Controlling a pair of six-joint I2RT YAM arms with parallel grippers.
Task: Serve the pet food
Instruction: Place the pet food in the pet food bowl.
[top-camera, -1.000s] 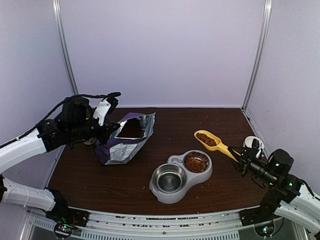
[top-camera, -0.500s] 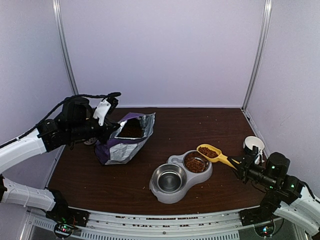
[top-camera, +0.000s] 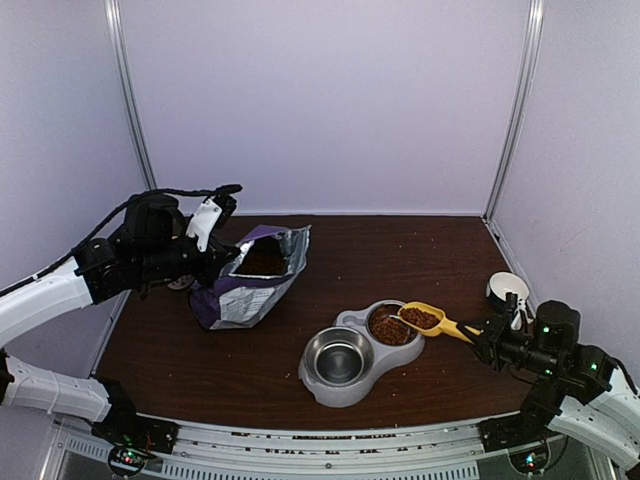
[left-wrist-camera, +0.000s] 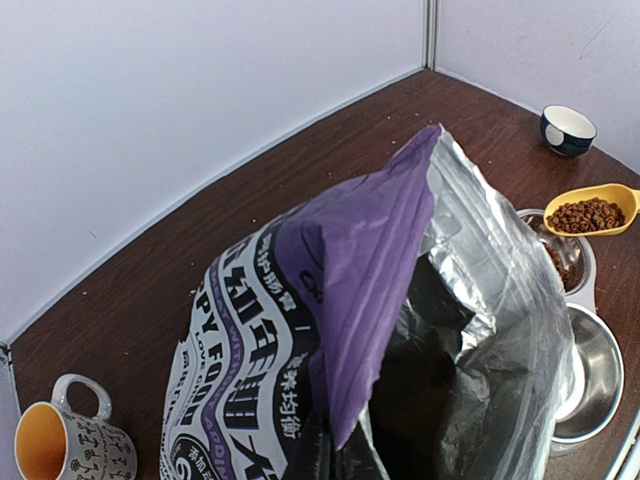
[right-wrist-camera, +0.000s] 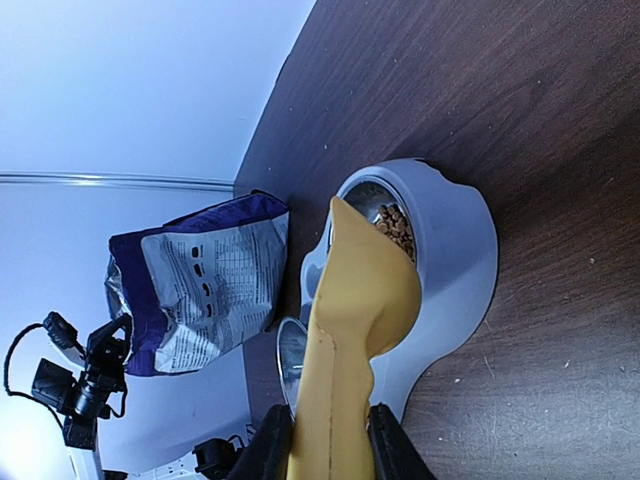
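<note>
- Dark brown tabletop (top-camera: 200, 360) runs from my bases out to pale lilac walls (top-camera: 320, 100), with stray crumbs dotted across it.
- Nearest, on the right, my right gripper (top-camera: 482, 336) is closed part-way on the handle of the yellow scoop (top-camera: 428, 318). One finger sits on each side of the handle, and the wrist view suggests a firm pinch.
- That scoop sits about level and carries a load of pet food (top-camera: 420, 319). Its front lip reaches over the right-hand bowl (top-camera: 370, 322) of the twin-bowl feeder (top-camera: 352, 319), which already holds kibble. Beside it, the left-hand bowl (top-camera: 338, 360) is bare steel.
- By my reading this is the pour, with the load brought to the bowl but not yet tipped. Next I should roll the right wrist so the lip dips toward the bowl's middle. I should stay low and slow so pellets don't skip over the rim onto the table.
- Farther back on the left, my left gripper (top-camera: 222, 263) is pinched fully closed on the rim of the puppy-food bag (top-camera: 250, 290), propping its mouth up and open. I judge it only needs to hold steady.
- Farther off, a small cup (top-camera: 507, 288) stands by the right wall, well apart from the feeder. A printed mug (left-wrist-camera: 70, 445) stands left of the bag.
</note>
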